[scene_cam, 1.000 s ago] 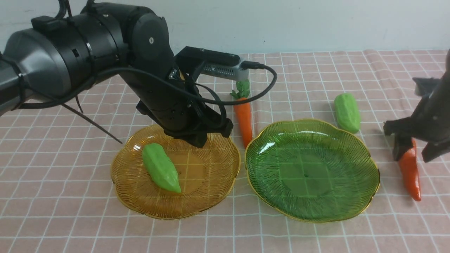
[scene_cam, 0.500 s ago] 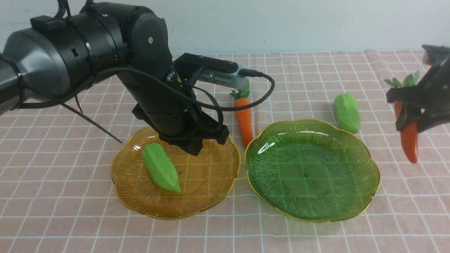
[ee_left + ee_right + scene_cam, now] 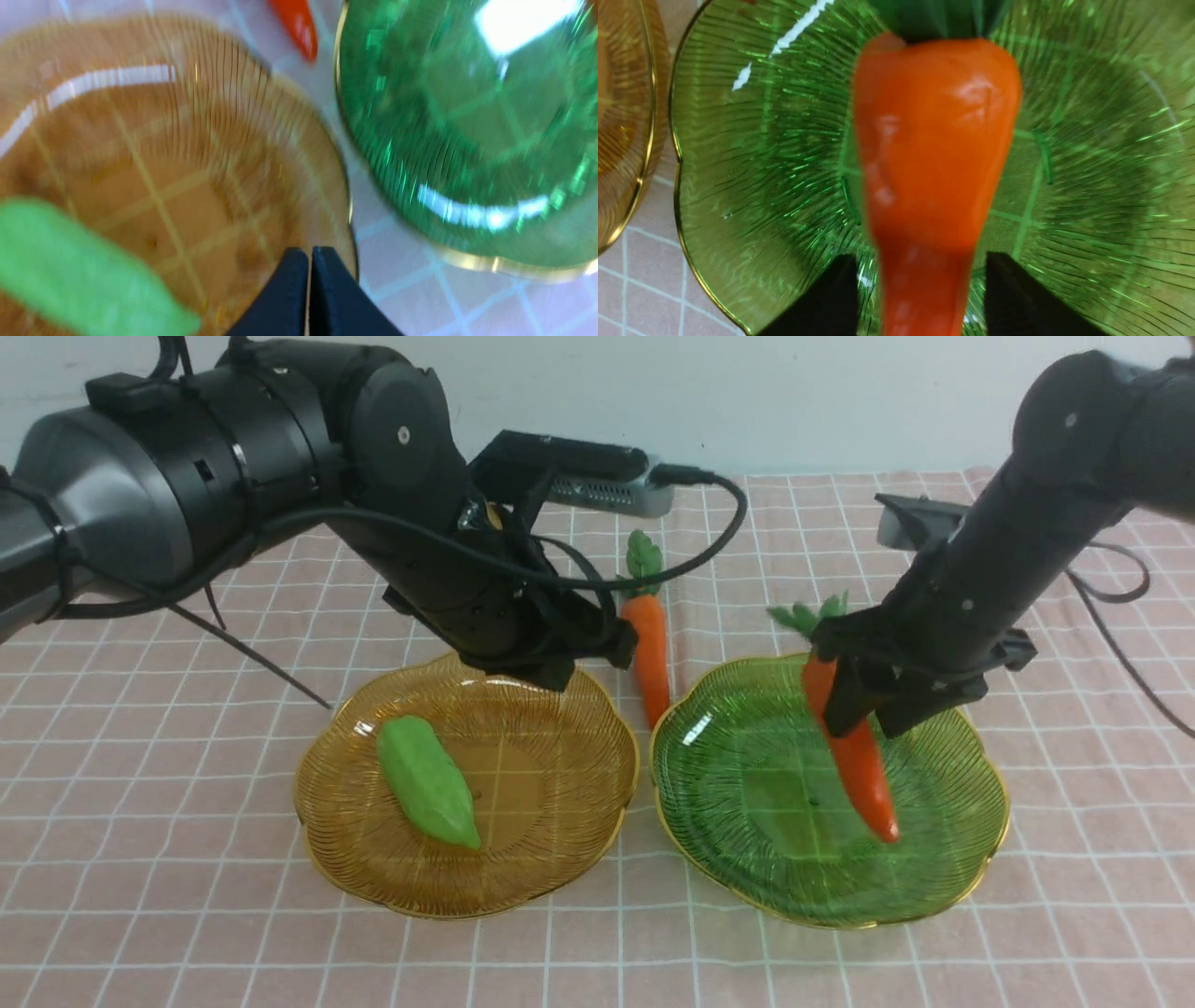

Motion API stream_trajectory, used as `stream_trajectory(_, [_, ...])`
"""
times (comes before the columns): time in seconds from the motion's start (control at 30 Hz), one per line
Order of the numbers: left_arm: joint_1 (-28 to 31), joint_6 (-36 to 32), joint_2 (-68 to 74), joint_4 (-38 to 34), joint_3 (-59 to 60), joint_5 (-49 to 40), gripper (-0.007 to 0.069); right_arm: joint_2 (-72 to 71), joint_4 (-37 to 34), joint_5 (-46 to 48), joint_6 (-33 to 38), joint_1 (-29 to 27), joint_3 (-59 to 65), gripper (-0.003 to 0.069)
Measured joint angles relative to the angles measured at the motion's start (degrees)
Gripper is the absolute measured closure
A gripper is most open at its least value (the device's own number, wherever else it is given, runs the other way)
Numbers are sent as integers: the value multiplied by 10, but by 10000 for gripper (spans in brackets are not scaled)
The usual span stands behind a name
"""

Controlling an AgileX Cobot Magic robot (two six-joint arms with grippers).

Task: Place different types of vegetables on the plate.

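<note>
A light-green gourd point(image 3: 427, 793) lies on the amber plate point(image 3: 523, 887). My left gripper point(image 3: 546, 677) hovers over that plate's far rim, shut and empty, and in the left wrist view its fingertips point(image 3: 308, 254) are pressed together. An orange carrot point(image 3: 864, 775) hangs tilted over the green plate point(image 3: 747, 877), leaves up and tip down near the glass. My right gripper point(image 3: 866, 719) straddles its upper part. In the right wrist view a thin gap shows on each side of the carrot point(image 3: 934, 140) between the fingers. Another carrot point(image 3: 651, 653) lies on the cloth between the plates.
The pink checked tablecloth point(image 3: 597, 961) covers the table, with a pale wall behind it. The left arm's cable point(image 3: 719, 537) loops above the lying carrot. The two plates stand side by side, nearly touching.
The right gripper lifted the carrot off the cloth at the far right and carried it left over the green plate. The left arm barely moved, still shut.
</note>
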State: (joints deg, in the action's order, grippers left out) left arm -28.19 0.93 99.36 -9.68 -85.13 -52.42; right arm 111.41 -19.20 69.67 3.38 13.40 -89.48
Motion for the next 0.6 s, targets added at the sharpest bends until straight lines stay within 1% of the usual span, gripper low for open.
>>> stream_trajectory(0.07, [0,0,8,-2,-16,16,628,5,0,0,0,4,0,279])
stream_trajectory(0.13, [0,-1,31,-6,-58,23,628,6,14,0,3,5,-1,189])
stream_trajectory(0.17, [0,-1,48,-6,-86,18,628,6,33,-1,4,6,-5,146])
stream_trajectory(0.23, [0,-1,71,-8,-120,-2,628,6,82,-11,1,5,-19,105])
stream_trajectory(0.27, [0,-1,85,-9,-141,-20,628,7,128,-38,-16,0,-37,84])
stream_trajectory(0.3, [0,-1,93,-10,-150,-36,628,10,145,-62,-34,-8,-51,78])
stream_trajectory(0.43, [0,-1,99,-10,-164,-84,628,54,168,-123,-71,-53,-121,74])
stream_trajectory(0.6, [0,-1,99,-9,-166,-162,628,157,164,-145,-95,-88,-183,74])
